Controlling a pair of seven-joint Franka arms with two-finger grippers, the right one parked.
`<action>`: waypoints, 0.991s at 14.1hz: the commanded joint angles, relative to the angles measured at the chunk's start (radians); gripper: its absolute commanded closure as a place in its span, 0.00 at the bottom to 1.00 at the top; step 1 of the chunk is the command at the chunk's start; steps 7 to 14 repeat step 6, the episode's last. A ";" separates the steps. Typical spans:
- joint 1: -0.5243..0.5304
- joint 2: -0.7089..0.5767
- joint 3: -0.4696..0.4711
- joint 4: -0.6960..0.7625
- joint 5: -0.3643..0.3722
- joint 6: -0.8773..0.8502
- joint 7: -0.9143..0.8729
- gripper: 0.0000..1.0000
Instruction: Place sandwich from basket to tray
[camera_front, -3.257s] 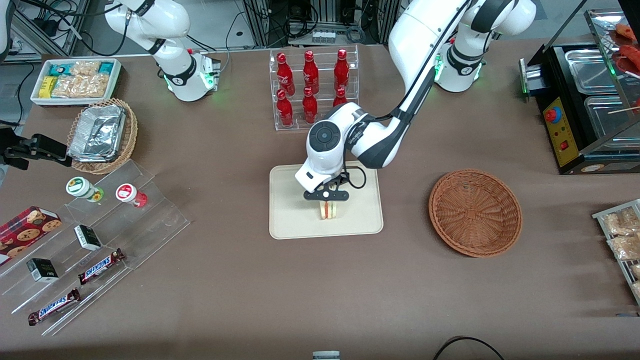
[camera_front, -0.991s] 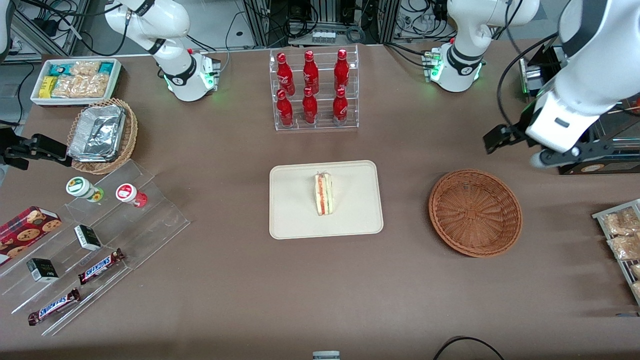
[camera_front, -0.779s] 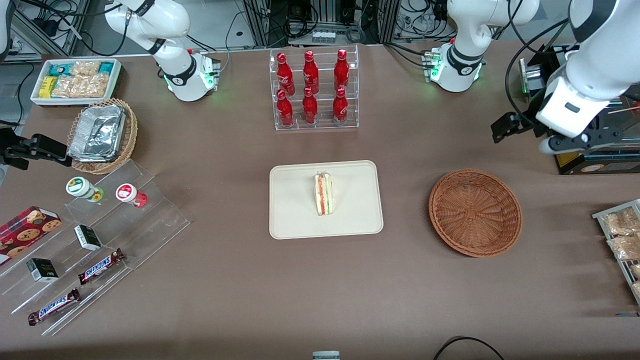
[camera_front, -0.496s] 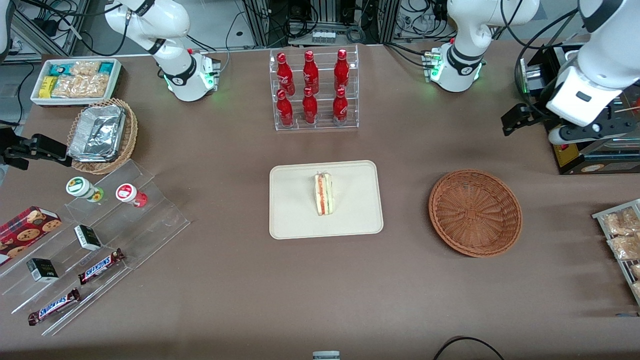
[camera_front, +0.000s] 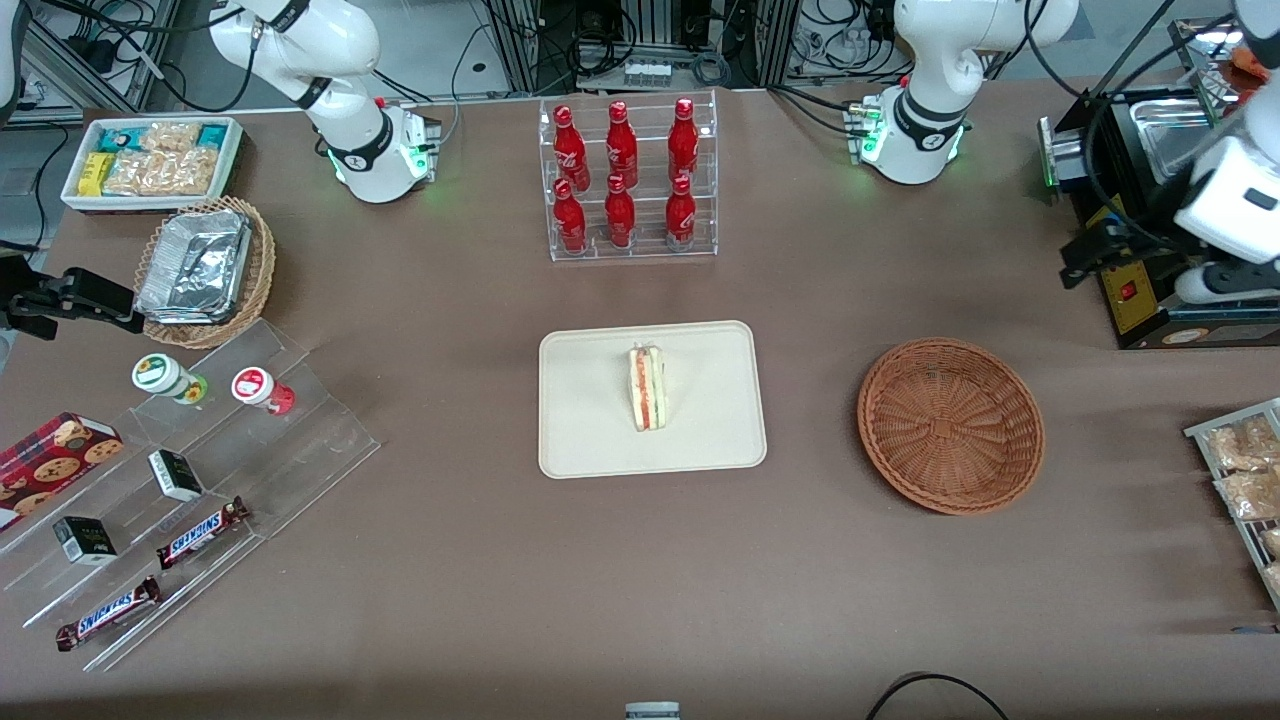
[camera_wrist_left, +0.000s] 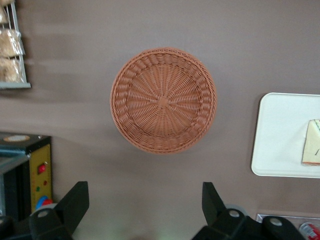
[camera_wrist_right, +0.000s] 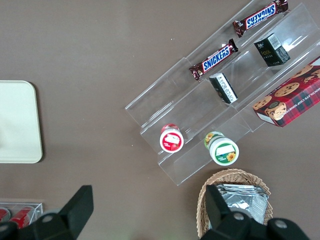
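Note:
The sandwich (camera_front: 648, 388), a pale wedge with red and green filling, lies on the cream tray (camera_front: 590, 440) in the middle of the table. It also shows at the edge of the left wrist view (camera_wrist_left: 312, 149), on the tray (camera_wrist_left: 280, 135). The reddish-brown wicker basket (camera_front: 950, 425) stands empty beside the tray, toward the working arm's end, and shows in the left wrist view (camera_wrist_left: 163, 100). My gripper (camera_front: 1235, 283) hangs high over the table's working-arm end, above the black appliance, apart from basket and tray. It (camera_wrist_left: 145, 200) is open and empty.
A clear rack of red bottles (camera_front: 625, 180) stands farther from the camera than the tray. A black appliance (camera_front: 1160, 200) and a rack of snack packets (camera_front: 1245, 470) sit at the working arm's end. Acrylic steps with snacks (camera_front: 190, 450), a tan basket with foil containers (camera_front: 205, 270) and a white bin (camera_front: 150, 160) are at the parked arm's end.
My gripper let go of the sandwich on the tray, rose and swung past the basket toward the working arm's end. The sandwich now lies alone on the tray.

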 joint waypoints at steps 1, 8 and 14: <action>0.074 0.035 -0.076 0.053 -0.003 -0.032 0.041 0.00; 0.074 0.057 -0.075 0.067 -0.005 -0.027 0.044 0.00; 0.074 0.057 -0.075 0.067 -0.005 -0.027 0.044 0.00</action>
